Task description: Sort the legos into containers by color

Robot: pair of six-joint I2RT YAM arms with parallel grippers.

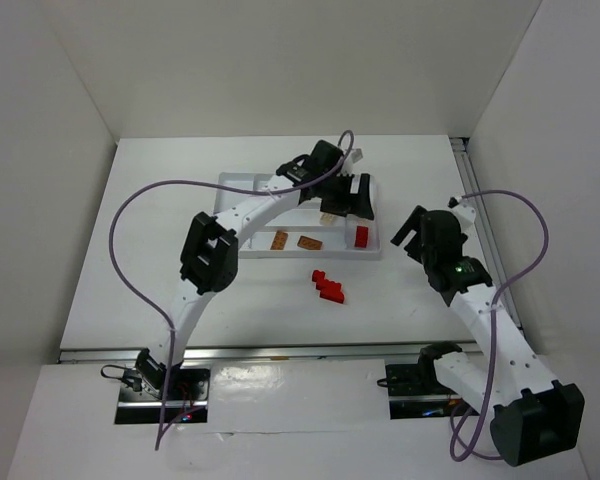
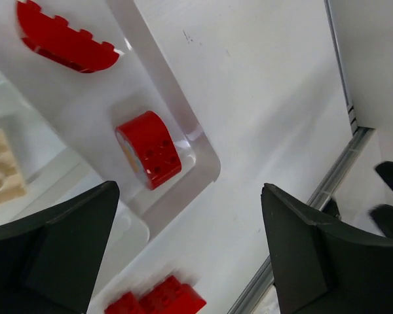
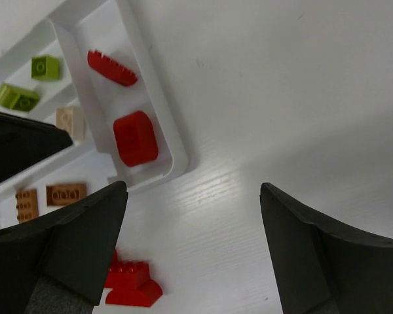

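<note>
- Red legos [image 1: 328, 287] lie loose on the table [image 1: 410, 295], just before the tray [image 1: 242, 186], unsorted.
- Left gripper [image 2: 187, 252], jaws apart and empty, hovers over the red-holding compartment [image 2: 98, 111].
- Right gripper [image 3: 193, 252], jaws apart, hangs beside the tray.

Loose legos [image 1: 328, 287] just before tray [image 1: 235, 186]

Spread pincer [image 2: 190, 188], red bricks [image 2: 149, 149] in white tray [image 2: 177, 111]

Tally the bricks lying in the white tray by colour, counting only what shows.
red bricks: 2
lime green bricks: 2
orange bricks: 2
cream brick: 1
Total: 7 in view; part of the tray is hidden.
</note>
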